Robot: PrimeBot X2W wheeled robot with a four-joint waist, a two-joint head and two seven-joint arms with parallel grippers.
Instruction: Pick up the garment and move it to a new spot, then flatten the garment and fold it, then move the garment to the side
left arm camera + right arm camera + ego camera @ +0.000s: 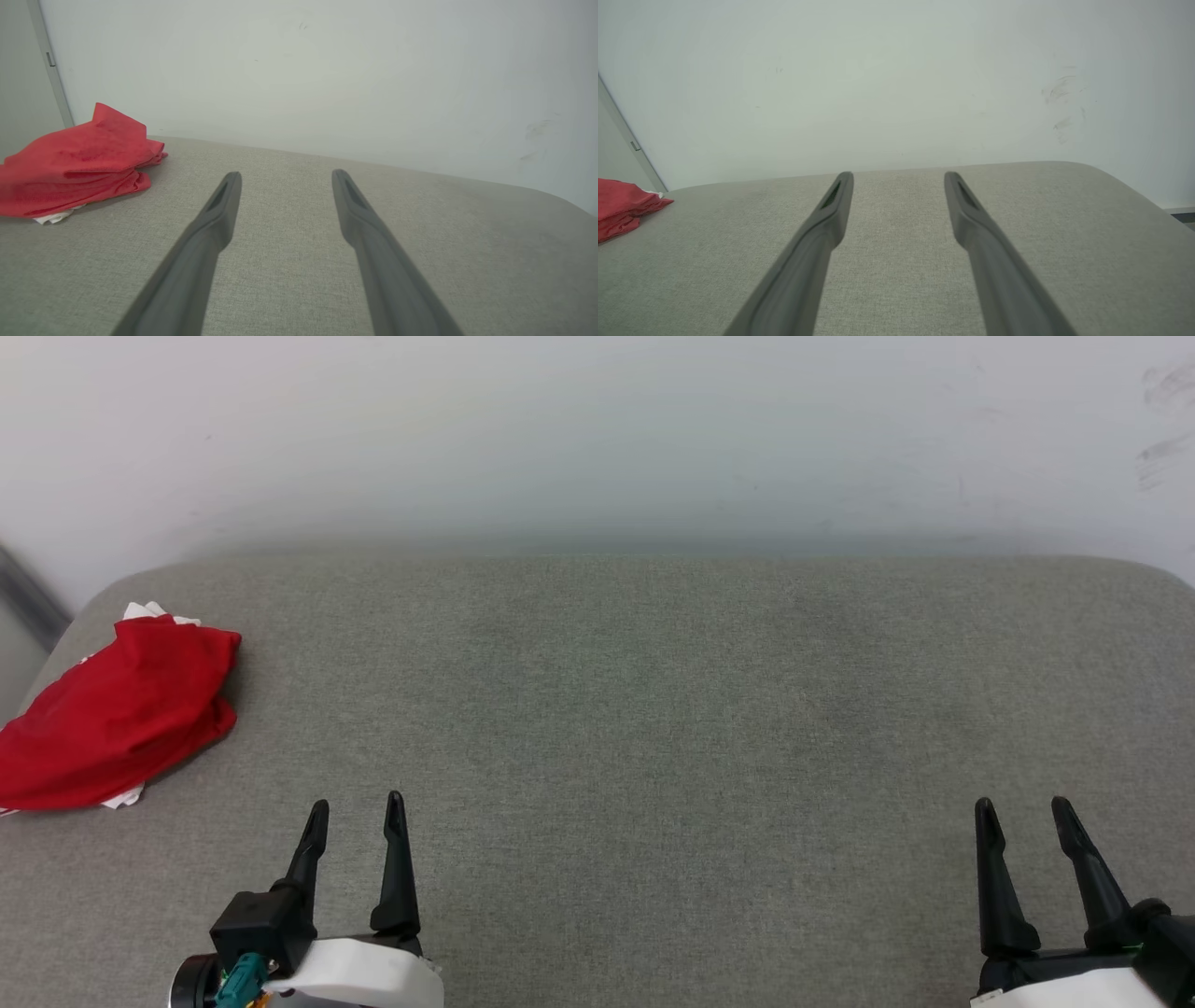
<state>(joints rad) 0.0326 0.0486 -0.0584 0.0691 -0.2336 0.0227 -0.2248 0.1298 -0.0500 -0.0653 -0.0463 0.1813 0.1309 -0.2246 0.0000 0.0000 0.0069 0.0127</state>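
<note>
item: garment (pixel 117 714), red with white showing at its edges. it is lying bunched at the far left end of the grey padded surface (pixel 653 709), close to the wall (pixel 597 429), with nothing touching it.

item: left gripper (pixel 357 803). its fingers are standing apart with nothing between them, and it is hovering over the near edge, right of the garment and clear of it.

item: right gripper (pixel 1022 803). its fingers are likewise spread and holding nothing, and it is well apart from the garment, near the surface's right end.

step: i am reading this two ways. the cloth is looking layered, like a rough fold set aside, which would put the task at its close. if it is only a heap, the pick-up is not yet begun. in that case i am planning a left-arm reach up and leftward, pinching a top layer rather than the whole bundle.

views: the left wrist view is giving me the stacked red layers, a white scrap under the near edge and a grey upright strip (pixel 51 70) behind. the right wrist view is offering just a red corner at its left edge, plus scuff marks (pixel 1059 93) on the wall. the head view is showing both grippers together.
</note>
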